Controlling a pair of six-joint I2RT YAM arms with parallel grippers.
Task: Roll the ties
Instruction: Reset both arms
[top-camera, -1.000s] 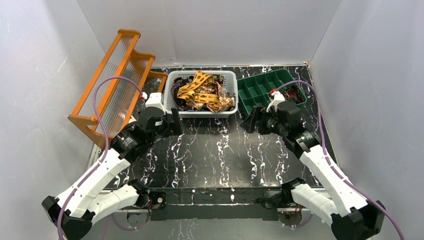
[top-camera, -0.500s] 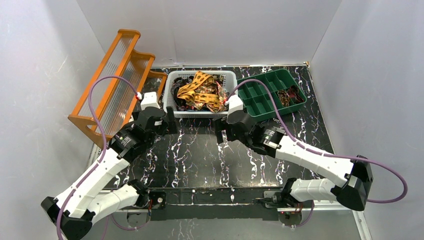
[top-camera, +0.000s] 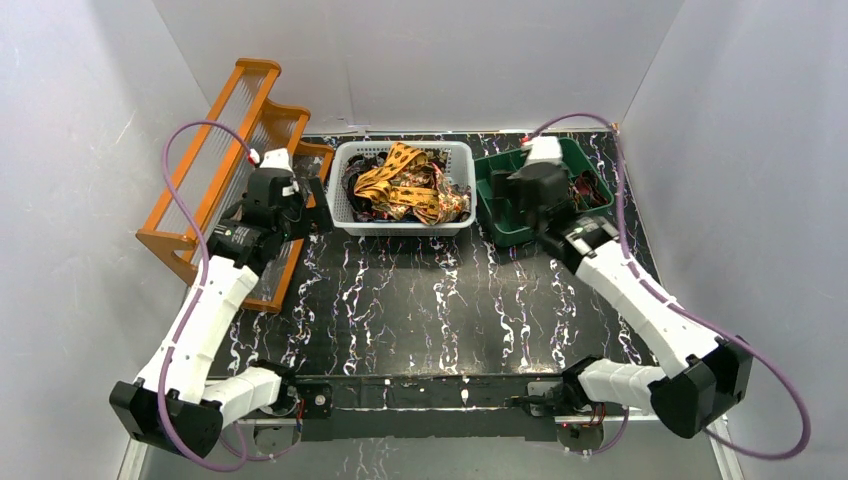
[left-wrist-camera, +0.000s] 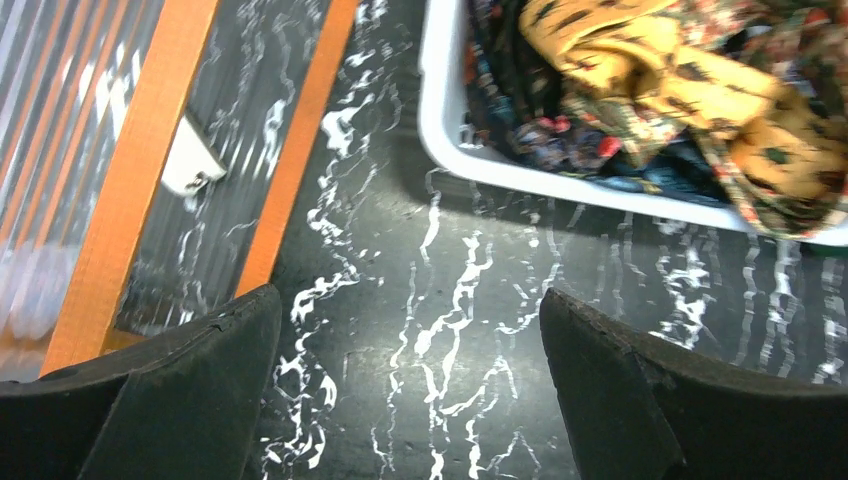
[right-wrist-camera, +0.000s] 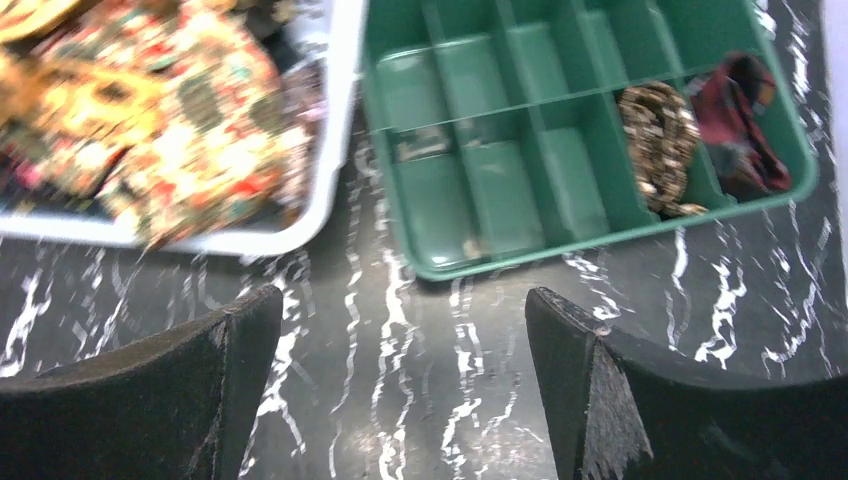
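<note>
Your left gripper (left-wrist-camera: 410, 395) is spread wide with nothing between its fingers, hovering over the black, white-veined table (top-camera: 420, 300) in the gap between the orange rack (left-wrist-camera: 130, 180) on the left and the white basket (left-wrist-camera: 440, 110) on the right. Your right gripper (right-wrist-camera: 400, 400) is also spread wide and empty. It hangs above the table just in front of the green tray (right-wrist-camera: 600, 240), and its camera looks down on the tray's near rim and the basket's right corner. From overhead, the basket sits at the middle of the table's far edge, with the rack to its left and the tray to its right, both close beside it. The loose ties (top-camera: 405, 190) lie heaped in a tangle inside the basket, yellow-orange ones with dark print on top and darker patterned ones beneath and around them. Neither gripper touches them. The tray is split into many compartments. At its right end, two neighbouring compartments each hold a coiled tie, a tan roll (right-wrist-camera: 660, 145) and, to its right, a dark red roll (right-wrist-camera: 740, 120). The right wrist view is slightly blurred on the basket side.
</note>
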